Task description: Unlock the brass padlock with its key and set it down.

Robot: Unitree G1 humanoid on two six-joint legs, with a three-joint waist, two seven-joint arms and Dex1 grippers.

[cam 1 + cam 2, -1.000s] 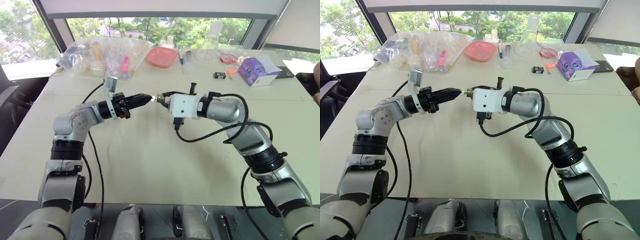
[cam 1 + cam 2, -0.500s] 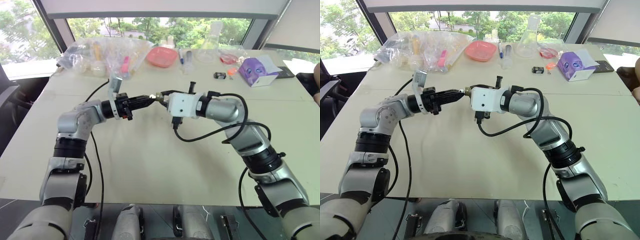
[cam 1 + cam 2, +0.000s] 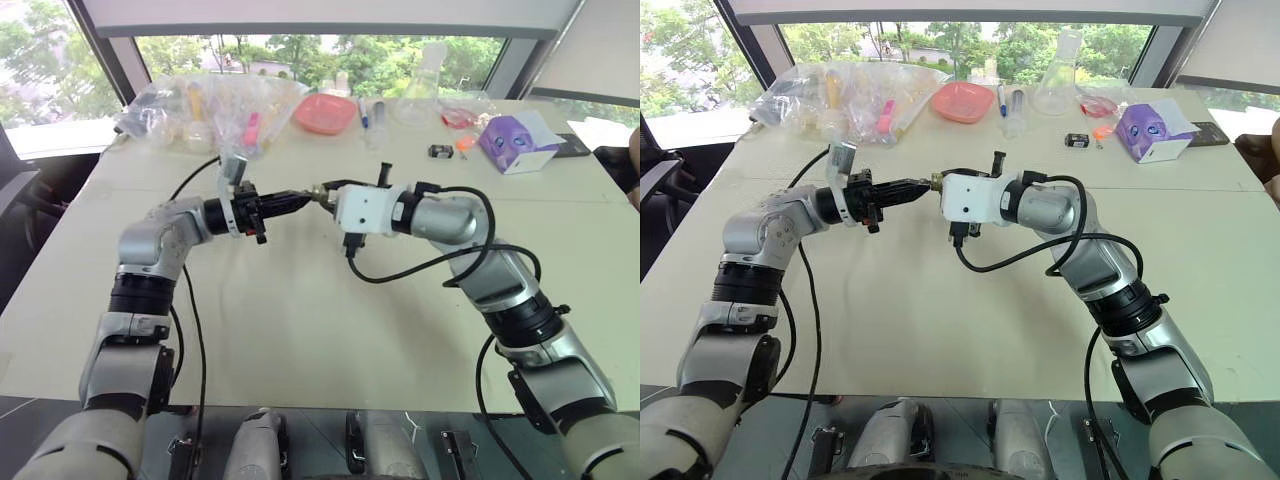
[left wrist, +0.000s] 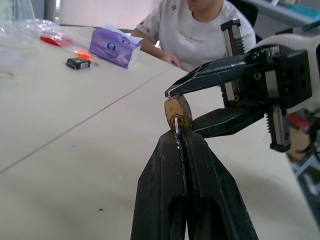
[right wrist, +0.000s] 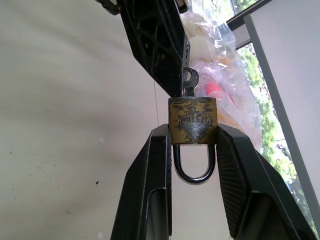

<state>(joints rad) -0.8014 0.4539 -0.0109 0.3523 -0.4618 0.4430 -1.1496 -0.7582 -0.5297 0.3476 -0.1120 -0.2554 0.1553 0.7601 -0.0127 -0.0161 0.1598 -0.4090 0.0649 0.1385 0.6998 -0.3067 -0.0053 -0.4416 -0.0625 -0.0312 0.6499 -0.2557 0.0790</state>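
Above the bench (image 3: 300,320), both hands meet nose to nose: the right hand (image 5: 192,137) clamps the padlock (image 5: 193,121) by its sides, keyway facing out and shackle tucked between its fingers. That steadies it for the left hand (image 4: 179,142), pinched tight on the key (image 5: 189,81) seated in the keyway, ready to twist.

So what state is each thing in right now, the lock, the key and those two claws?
Padlock: shackle closed, body clamped between the right gripper's fingers, held off the table.
Key: in the keyhole, its head pinched by the left gripper.
Left gripper: shut on the key.
Right gripper: shut on the padlock.
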